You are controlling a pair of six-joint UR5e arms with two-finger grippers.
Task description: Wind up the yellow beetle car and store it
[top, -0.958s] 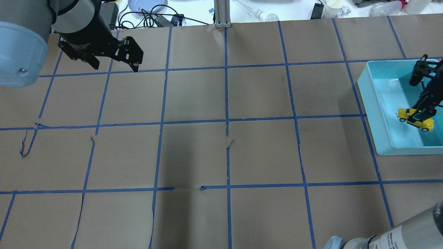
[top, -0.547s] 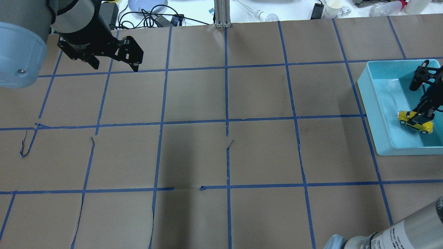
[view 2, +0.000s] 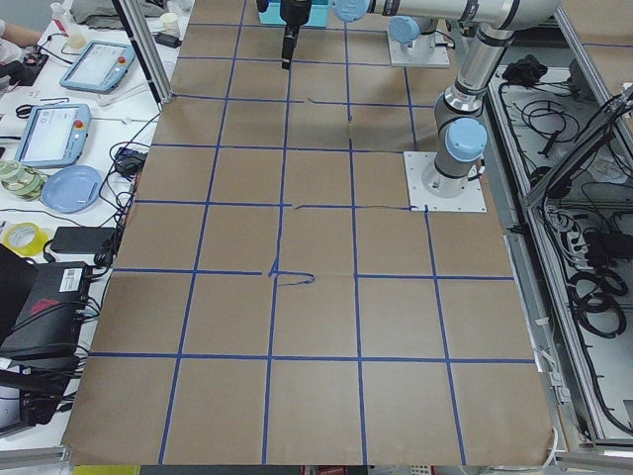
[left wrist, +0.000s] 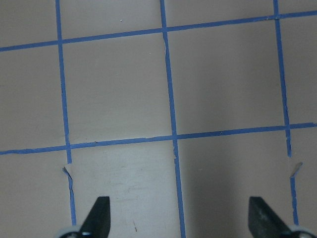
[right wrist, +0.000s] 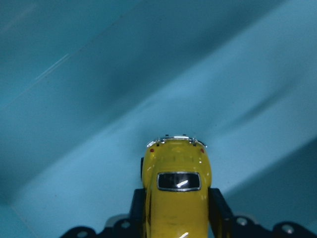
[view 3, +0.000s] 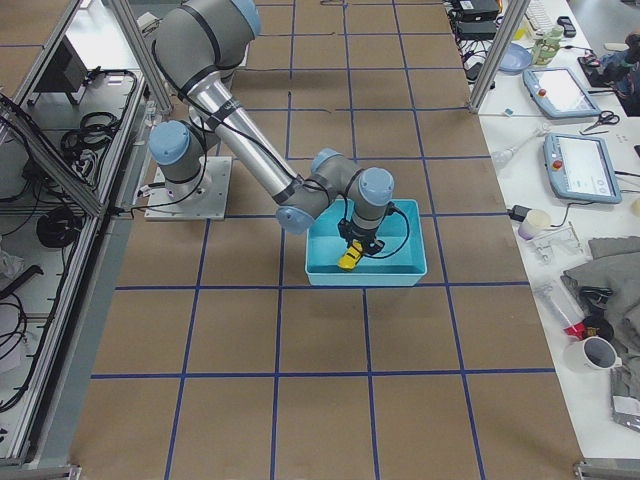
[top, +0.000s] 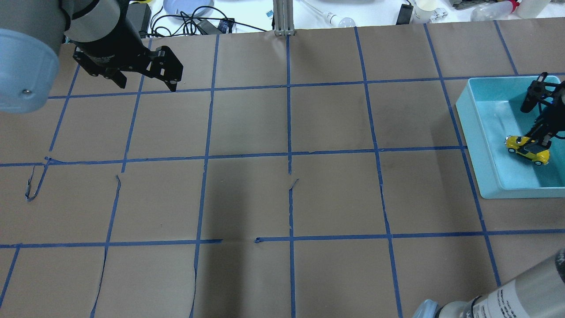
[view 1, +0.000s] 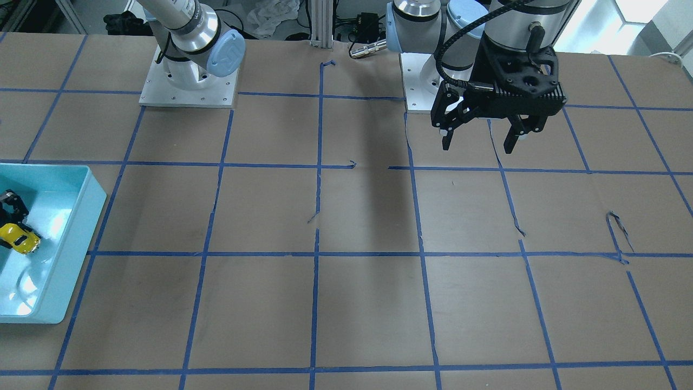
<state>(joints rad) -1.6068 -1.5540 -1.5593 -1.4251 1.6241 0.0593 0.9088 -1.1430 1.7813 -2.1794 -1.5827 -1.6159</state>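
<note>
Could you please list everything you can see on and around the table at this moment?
yellow beetle car: one, bright yellow, inside the bin, gripped from both sides.
bin: one, light teal, on the table to the robot's right.
table: one, brown paper with a blue tape grid.
plate: one, blue, on the side bench beyond the table.
left gripper: one, black, fingers open, above bare paper.
right gripper: one, black, reaching into the bin, fingers shut on the car.
</note>
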